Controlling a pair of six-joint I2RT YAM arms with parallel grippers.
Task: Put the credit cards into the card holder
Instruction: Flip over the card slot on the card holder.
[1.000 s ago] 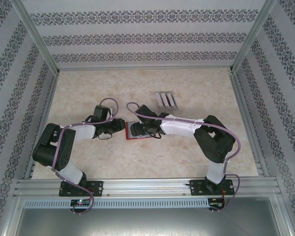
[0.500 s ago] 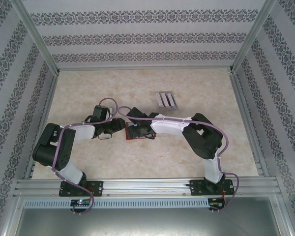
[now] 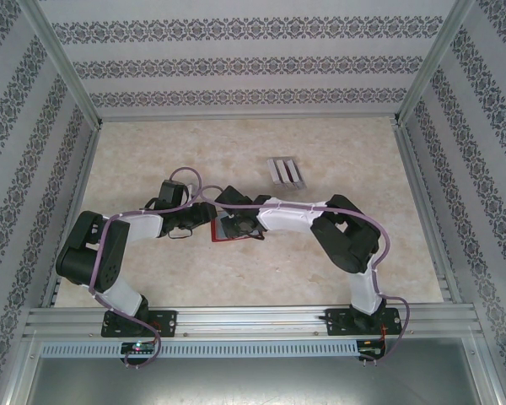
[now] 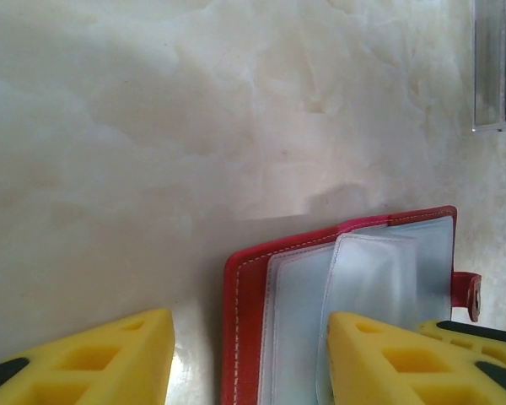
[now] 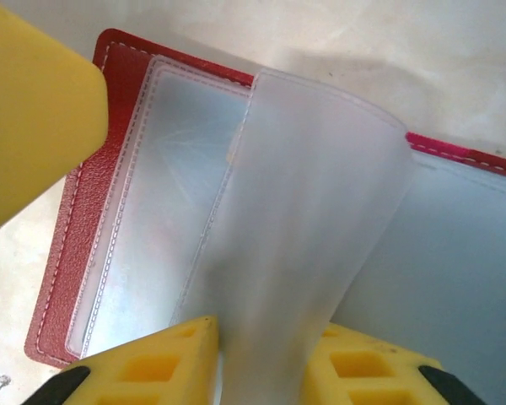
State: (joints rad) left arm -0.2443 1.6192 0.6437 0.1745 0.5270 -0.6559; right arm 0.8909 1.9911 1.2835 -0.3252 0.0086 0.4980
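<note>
Robot test booth, lab-like. Patterned wall panels (image 3: 253, 63) beyond and on both sides of left pincer (image 3: 207, 221); bare metal frame posts (image 3: 59, 59) at corners; marble-look tabletop (image 3: 152, 160) under it; slotted metal rail (image 3: 253, 319) in front of it, arm bases (image 3: 139, 321) bolted on.

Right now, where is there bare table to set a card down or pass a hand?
Bare: the table at far left, the stretch right of the cards, and the near strip between the arm bases. Crowded: the middle, where the left fingers and right fingers meet over the wallet.

Card holder (image 4: 291, 308) mid worktop (image 3: 152, 160); L end effector (image 4: 249, 350) at its left edge, R end effector (image 5: 270, 346) over it; cards (image 3: 285, 171) behind-right, apart.
</note>
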